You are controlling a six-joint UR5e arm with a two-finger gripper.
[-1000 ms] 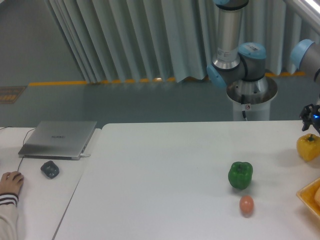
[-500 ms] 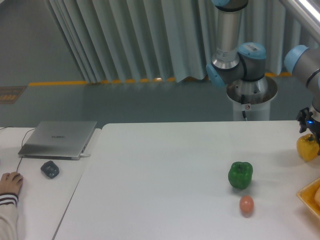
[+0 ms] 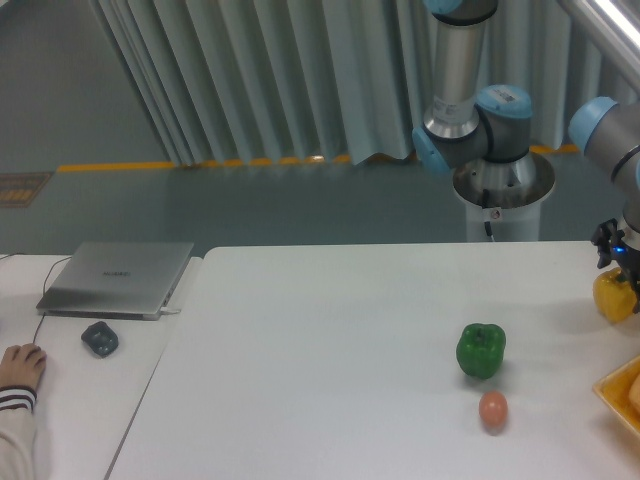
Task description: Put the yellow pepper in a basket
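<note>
From the fixed camera, the gripper is hovering well above the yellow pepper at the far right edge of the table, apparently to seize it from above, though I cannot tell whether its fingers are spread or closed. The basket is showing only a corner just nearer the camera, so the carry looks short, while the green pepper and a small orange egg are lying well clear to the left.
</note>
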